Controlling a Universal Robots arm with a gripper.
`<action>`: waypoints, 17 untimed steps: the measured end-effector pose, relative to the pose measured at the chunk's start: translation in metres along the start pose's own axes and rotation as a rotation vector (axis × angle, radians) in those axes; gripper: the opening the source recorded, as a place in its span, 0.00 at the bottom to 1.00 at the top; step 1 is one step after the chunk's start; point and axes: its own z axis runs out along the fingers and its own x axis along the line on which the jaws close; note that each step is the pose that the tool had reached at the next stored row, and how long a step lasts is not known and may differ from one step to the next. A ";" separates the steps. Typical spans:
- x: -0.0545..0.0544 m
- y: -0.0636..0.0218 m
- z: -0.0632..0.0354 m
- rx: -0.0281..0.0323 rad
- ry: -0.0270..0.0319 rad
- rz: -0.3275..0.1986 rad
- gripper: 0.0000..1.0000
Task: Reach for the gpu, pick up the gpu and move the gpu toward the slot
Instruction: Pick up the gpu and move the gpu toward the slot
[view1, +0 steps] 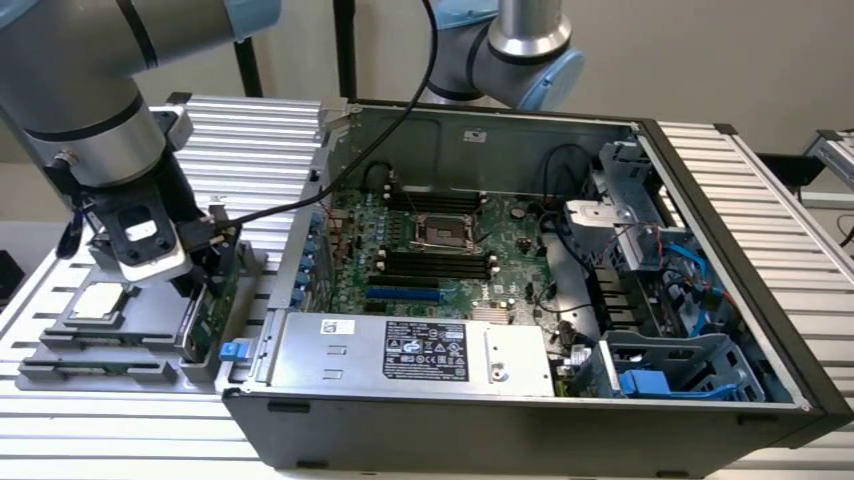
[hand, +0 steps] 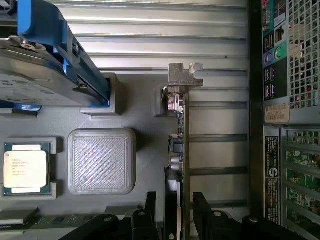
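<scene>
Starting at the exterior view's left: the processor chip (view1: 100, 300) sits flat in its pocket of the grey parts tray (view1: 80, 368), off to the side of the claw and well apart from it, and I'm leaving it alone. On the wrist view the hard drive (hand: 42, 70) with its blue rails is also clear of the fingers, on that same far side. Now the claw (view1: 203, 262) itself: it hangs right over the tray, and the wrist view shows the claw (hand: 175, 199) wide, 1 finger on each side of the gpu (hand: 184, 145), with a sliver of daylight between pads and board, so I call it straddling, not clamping. The gpu (view1: 203, 315) stands on edge in its tray holder directly beneath the claw, silver bracket (hand: 185, 80) at the end farthest from the fingers. So by my reading the reach is as good as done, the grasp is not yet made, and the card has not left the holder. Further toward the exterior view's right, past the claw, is the open computer case (view1: 747, 300), with the motherboard (view1: 427, 250) bare inside. The blue slot (view1: 404, 294), which I take for the target, is empty. The lift and the whole carry are undone.
</scene>
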 end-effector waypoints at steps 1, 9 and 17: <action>0.000 0.0000 0.0003 0.0001 -0.0001 0.000 0.42; -0.001 0.0004 0.0019 0.0000 -0.0002 0.000 0.33; -0.001 0.0006 0.0020 0.0009 -0.0001 0.000 0.26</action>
